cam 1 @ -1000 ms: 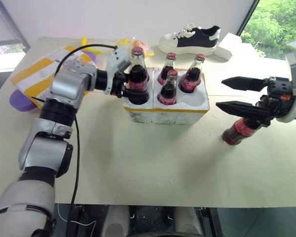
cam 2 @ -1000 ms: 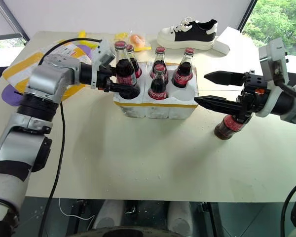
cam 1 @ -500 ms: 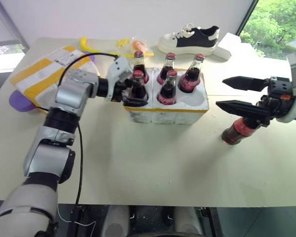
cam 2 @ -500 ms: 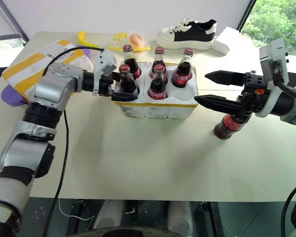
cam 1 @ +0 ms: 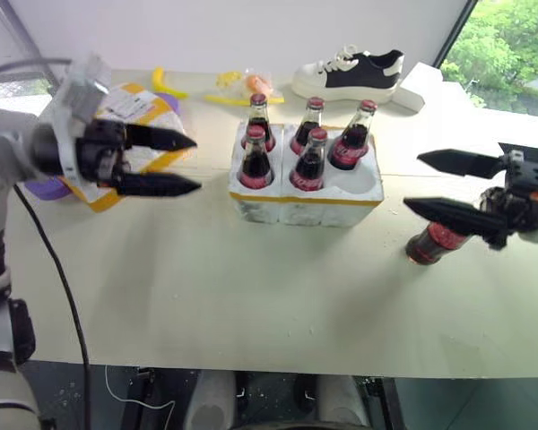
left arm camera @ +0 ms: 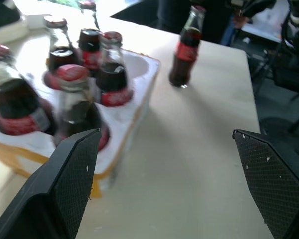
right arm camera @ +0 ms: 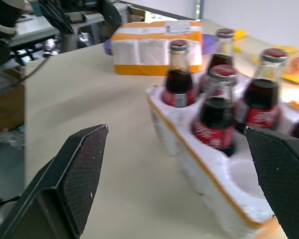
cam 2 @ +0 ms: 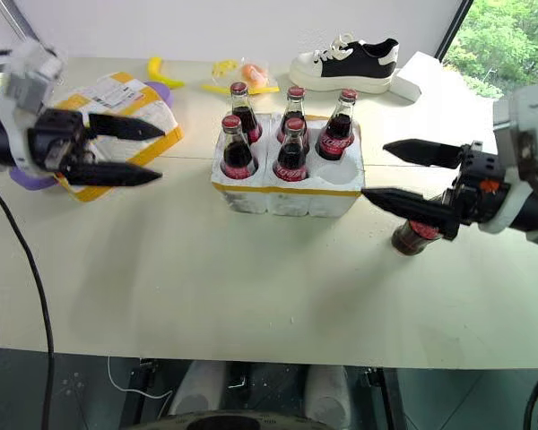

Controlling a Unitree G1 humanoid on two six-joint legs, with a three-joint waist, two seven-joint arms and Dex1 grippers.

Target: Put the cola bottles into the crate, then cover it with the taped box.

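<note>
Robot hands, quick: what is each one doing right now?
Left hand: open, holding nothing.
Right hand: open, holding nothing.

Loose cola bottle (cam 1: 433, 240): neck and cap were hidden behind the right gripper (cam 1: 435, 185).
Taped box (cam 1: 134, 112): near part was covered by the left gripper (cam 1: 190, 163).
Purple object (cam 2: 25, 179): mostly hidden beneath the box; identity unclear.
Far yellow items (cam 1: 224, 82): too small to identify.
</note>
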